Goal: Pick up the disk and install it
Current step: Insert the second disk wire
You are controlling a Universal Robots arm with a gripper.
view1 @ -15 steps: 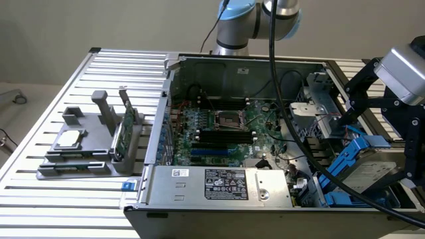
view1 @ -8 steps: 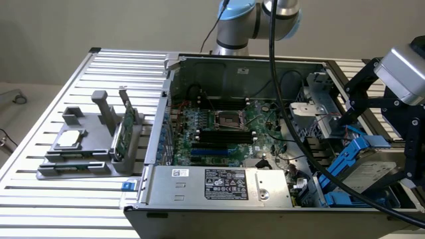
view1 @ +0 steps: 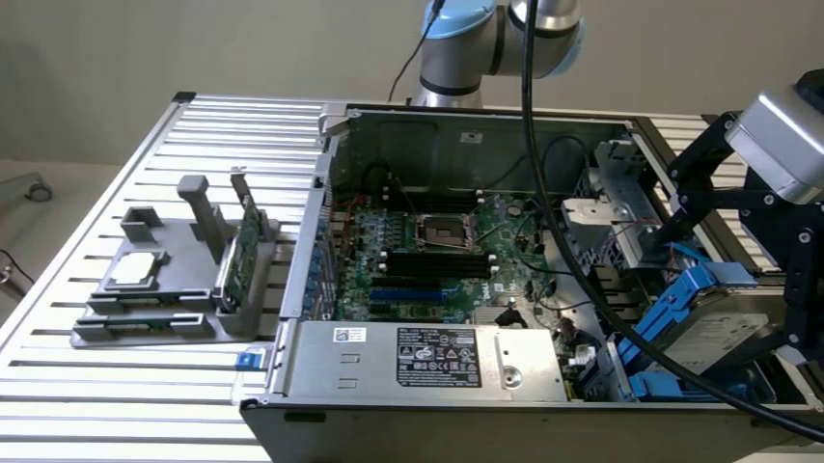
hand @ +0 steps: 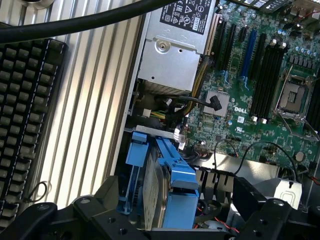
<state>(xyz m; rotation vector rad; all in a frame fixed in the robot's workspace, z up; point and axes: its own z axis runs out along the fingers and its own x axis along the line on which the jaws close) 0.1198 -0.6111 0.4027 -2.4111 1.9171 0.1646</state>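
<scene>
Disk [view1: 721, 323] first: the silver-grey hard drive in its bright blue carrier rails is sitting tilted at the corner of the open computer case [view1: 322, 193] on the exterior view's right, close to the power supply [view1: 425, 362]. It is leaning at an angle rather than lying flat, with one blue rail sloping down toward the case floor.

Over it, the black tool [view1: 773, 289] is hanging with its jaws standing wide, one dark finger on either side of the drive. In the wrist view the drive [hand: 157, 192] is showing edge-on between the blue rails, and the tool's fingers [hand: 102, 210] are framing it from both sides. Whether the pads are actually touching the rails, I cannot tell from here.

Inside the case, the green motherboard [view1: 438, 260] is lying exposed, its empty CPU socket [view1: 451, 230] near the middle and black memory slots just beside it. A thick black cable [view1: 541, 183] is trailing down from the arm across the case opening.

Out on the ribbed metal surface [view1: 154, 386], on the exterior view's left and well apart from the case, a grey fixture [view1: 154, 289] is holding a thin green circuit card [view1: 241, 256] upright and a small silver chip [view1: 138, 270] lying flat.
</scene>
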